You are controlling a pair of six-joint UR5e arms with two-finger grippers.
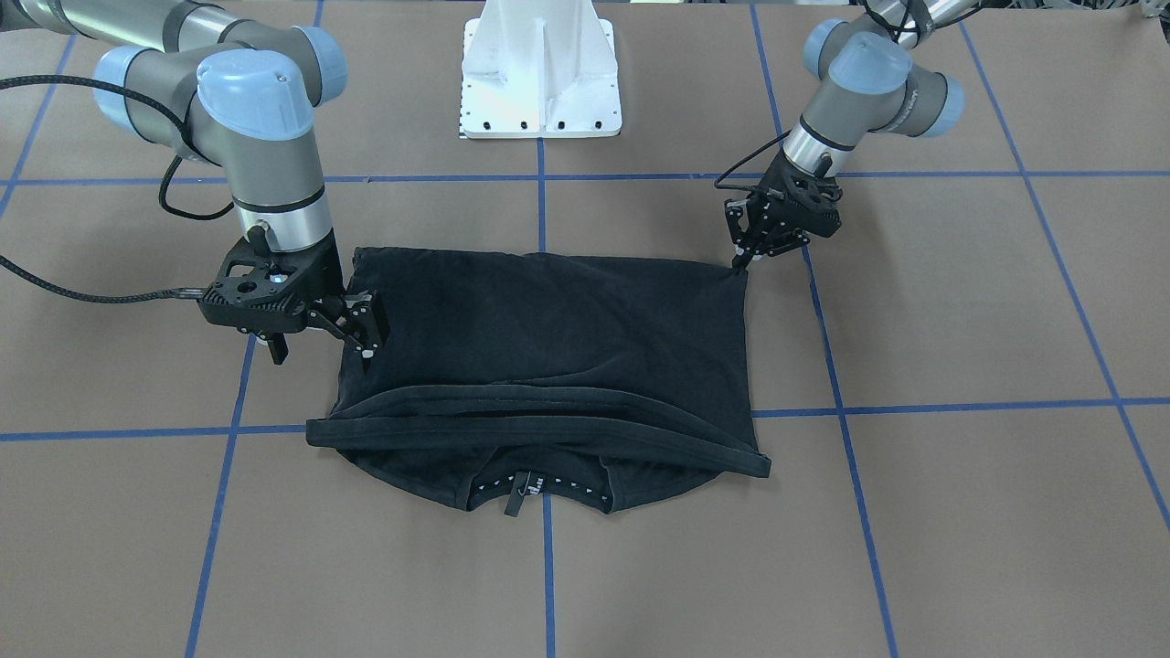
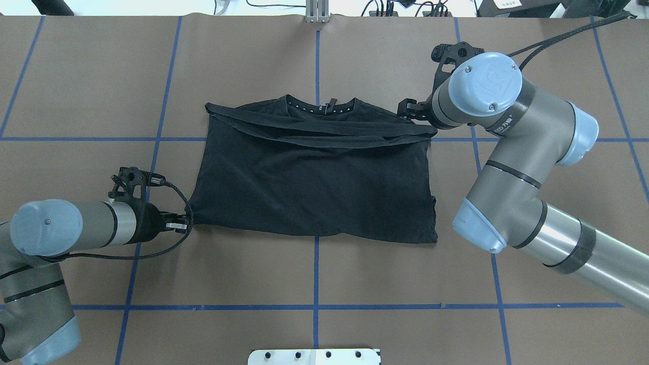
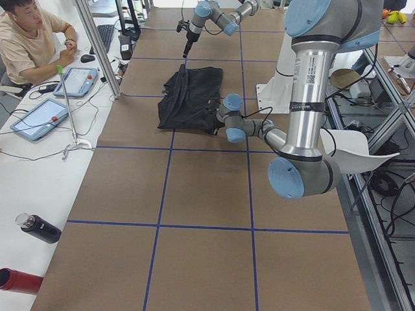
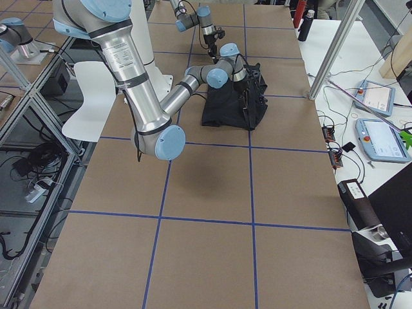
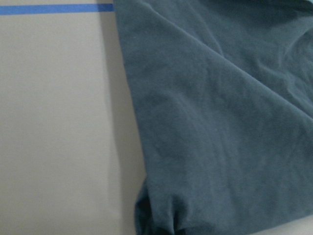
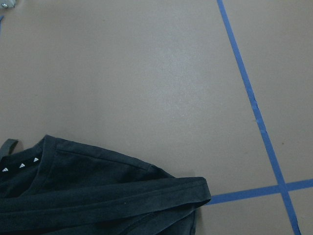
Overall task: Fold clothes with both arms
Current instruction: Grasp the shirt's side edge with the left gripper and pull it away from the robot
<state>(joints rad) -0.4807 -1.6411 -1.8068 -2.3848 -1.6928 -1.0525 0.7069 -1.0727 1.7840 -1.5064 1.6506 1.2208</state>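
- The black T-shirt (image 2: 314, 187) lies flat mid-table (image 2: 314, 284), folded once, with the doubled hem band (image 1: 539, 407) just short of the collar (image 2: 320, 105) on the far side from the robot
- Its long axis runs across the table, from the robot's left to its right, with one arm at each short end
- The left gripper (image 2: 178, 223) is at the near-left corner, fingers narrowed onto the cloth, which gathers to a point there
- The right gripper (image 1: 366, 334) sits over the right edge near the end of the band; its fingers are wide open and hold no cloth
- The grippers stand diagonally, so I judge the next fold hinges on the right one securing its own end
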